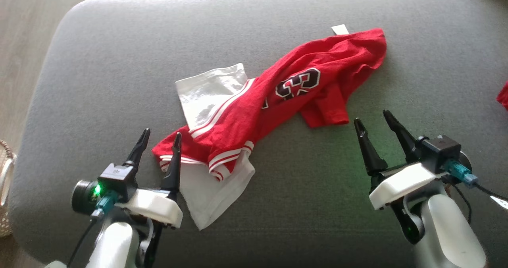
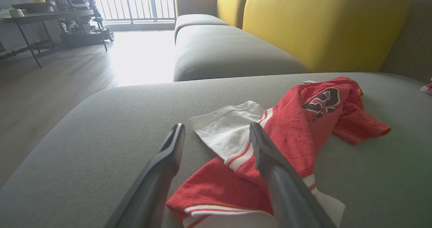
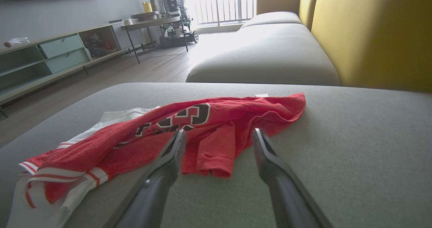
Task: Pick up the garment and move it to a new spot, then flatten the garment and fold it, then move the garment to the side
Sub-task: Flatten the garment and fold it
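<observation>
The garment (image 1: 254, 105) is a red shirt with white striped trim, white parts and a dark number print, lying crumpled in a long diagonal heap on the grey sofa cushion (image 1: 119, 61). My left gripper (image 1: 162, 136) stands open at the garment's lower left end, its right finger over the red hem, nothing between the fingers. In the left wrist view the garment (image 2: 290, 126) lies just beyond the open left gripper (image 2: 216, 130). My right gripper (image 1: 372, 119) is open, just right of the red sleeve. The right wrist view shows the garment (image 3: 216, 126) ahead of the open right gripper (image 3: 219, 135).
The cushion's rounded left edge drops to a wooden floor (image 1: 20, 41). A woven basket (image 1: 4, 180) sits at the far left. A bit of red cloth (image 1: 503, 95) shows at the right edge. Yellow sofa backs (image 2: 320, 22) and another seat (image 3: 266, 59) lie beyond.
</observation>
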`<state>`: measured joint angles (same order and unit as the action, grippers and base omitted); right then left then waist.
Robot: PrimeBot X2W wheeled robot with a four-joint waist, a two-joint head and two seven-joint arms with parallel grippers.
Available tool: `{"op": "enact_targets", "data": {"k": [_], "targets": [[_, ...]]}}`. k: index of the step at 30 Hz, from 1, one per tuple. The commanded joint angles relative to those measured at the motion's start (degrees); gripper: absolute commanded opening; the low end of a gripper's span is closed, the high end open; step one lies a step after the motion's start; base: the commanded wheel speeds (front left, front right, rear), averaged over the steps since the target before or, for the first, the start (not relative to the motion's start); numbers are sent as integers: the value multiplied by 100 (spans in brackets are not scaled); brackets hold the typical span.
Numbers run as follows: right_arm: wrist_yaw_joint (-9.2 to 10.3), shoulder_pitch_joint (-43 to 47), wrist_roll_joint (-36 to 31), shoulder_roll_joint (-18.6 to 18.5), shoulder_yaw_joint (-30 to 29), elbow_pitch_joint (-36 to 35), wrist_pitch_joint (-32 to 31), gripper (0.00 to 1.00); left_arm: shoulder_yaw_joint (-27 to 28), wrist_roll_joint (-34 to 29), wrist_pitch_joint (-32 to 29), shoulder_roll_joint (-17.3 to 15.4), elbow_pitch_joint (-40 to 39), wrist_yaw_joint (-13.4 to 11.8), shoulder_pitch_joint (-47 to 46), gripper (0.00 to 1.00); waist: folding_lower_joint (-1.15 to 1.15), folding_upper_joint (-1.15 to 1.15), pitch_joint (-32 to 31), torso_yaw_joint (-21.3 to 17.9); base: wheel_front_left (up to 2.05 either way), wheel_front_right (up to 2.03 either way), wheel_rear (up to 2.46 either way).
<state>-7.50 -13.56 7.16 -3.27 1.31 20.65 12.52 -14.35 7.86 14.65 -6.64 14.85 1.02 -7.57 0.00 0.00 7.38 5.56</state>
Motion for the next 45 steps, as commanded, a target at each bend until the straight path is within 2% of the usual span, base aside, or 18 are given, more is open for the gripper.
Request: {"op": "enact_targets", "data": {"k": [1,6,13,18,24,25,26,27,37,41,45], "targets": [[1,-91,54,39,171,-184,-23,100,240,82,35,1,-133,-8,-254,100,0,0,18,-82,0,0,0],[1,-123,85,39,214,-227,-20,100,303,251,35,147,198,23,-404,100,0,0,133,-327,0,0,0],[1,-189,89,39,217,-276,-6,100,371,520,-86,220,1088,53,-927,100,0,0,397,-644,0,0,0],[1,-249,115,39,259,-254,22,100,494,594,-269,138,1780,-58,-1308,100,0,0,523,-828,0,0,0],[1,-279,125,39,231,-207,66,100,477,652,-332,110,2246,-6,-1574,100,0,0,595,-914,0,0,0],[1,-283,129,39,233,-195,74,100,470,655,-313,107,2289,2,-1600,75,0,0,602,-922,0,0,0],[1,-287,133,39,236,-186,82,100,467,656,-277,103,2313,9,-1624,15,0,0,609,-929,0,0,0],[1,-291,136,39,239,-177,89,100,475,663,-233,102,2321,5,-1649,0,0,0,616,-932,0,0,0],[1,-377,184,39,310,-127,135,100,575,588,-22,-123,2171,-90,-2018,0,0,0,727,-1028,0,0,0],[1,-443,230,39,356,-123,158,100,542,415,-9,-407,1955,-77,-2480,0,0,0,866,-1122,0,0,0],[1,-550,272,39,397,-135,179,100,492,178,-202,-842,1780,-15,-3306,0,0,0,1091,-1271,0,0,0]]}}
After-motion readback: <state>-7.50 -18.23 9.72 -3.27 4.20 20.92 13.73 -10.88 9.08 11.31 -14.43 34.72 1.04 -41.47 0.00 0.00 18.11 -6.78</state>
